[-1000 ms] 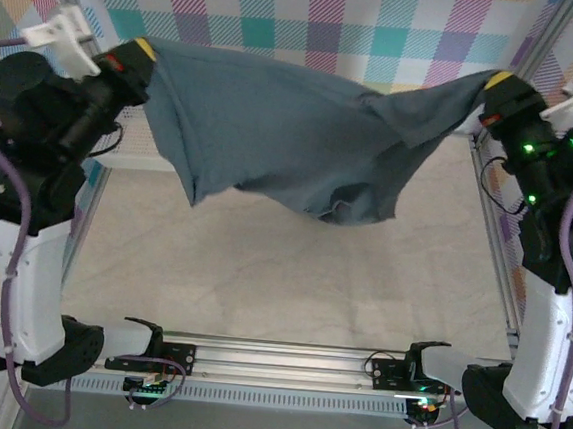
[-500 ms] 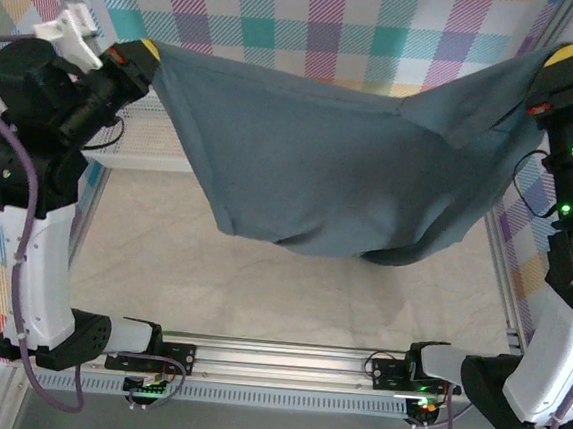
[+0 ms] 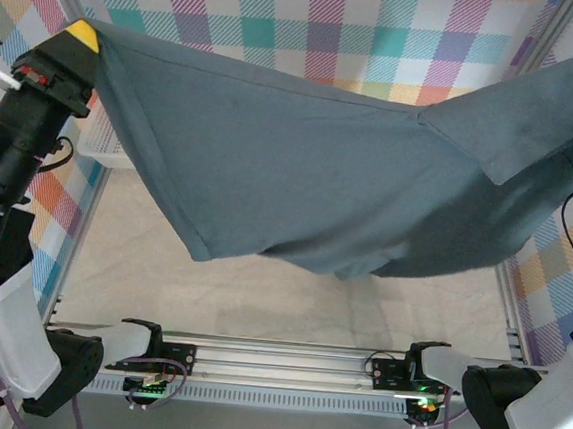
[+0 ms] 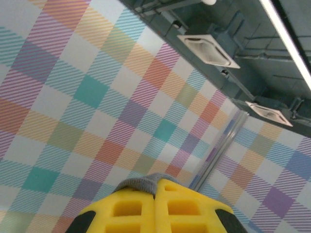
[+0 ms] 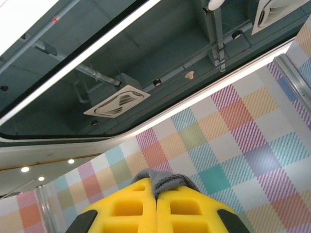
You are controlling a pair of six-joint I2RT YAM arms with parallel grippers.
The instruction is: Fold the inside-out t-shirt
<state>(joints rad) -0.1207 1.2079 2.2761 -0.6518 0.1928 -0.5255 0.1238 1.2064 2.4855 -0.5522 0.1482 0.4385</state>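
Nothing folded yet: the inside-out t-shirt [image 3: 320, 177] hangs spread in mid-air btwn both arms, its low edge sagging above the table [image 3: 260, 283], apparently not touching. Left gripper [image 3: 81, 38] is clamped on one top corner; right gripper [image 5: 156, 191] pinches a grey wad, prob. the other corner. Left to do: lay it flat, then make all folds. Table is pale w/ a metal rail [image 3: 284, 360] at the near edge. Pastel plaid walls [image 3: 313, 26] surround it; ceiling has strip lights.

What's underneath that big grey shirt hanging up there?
Bare beige table lies below the t-shirt. A white basket peeks out at its left edge; the shirt covers most of it.
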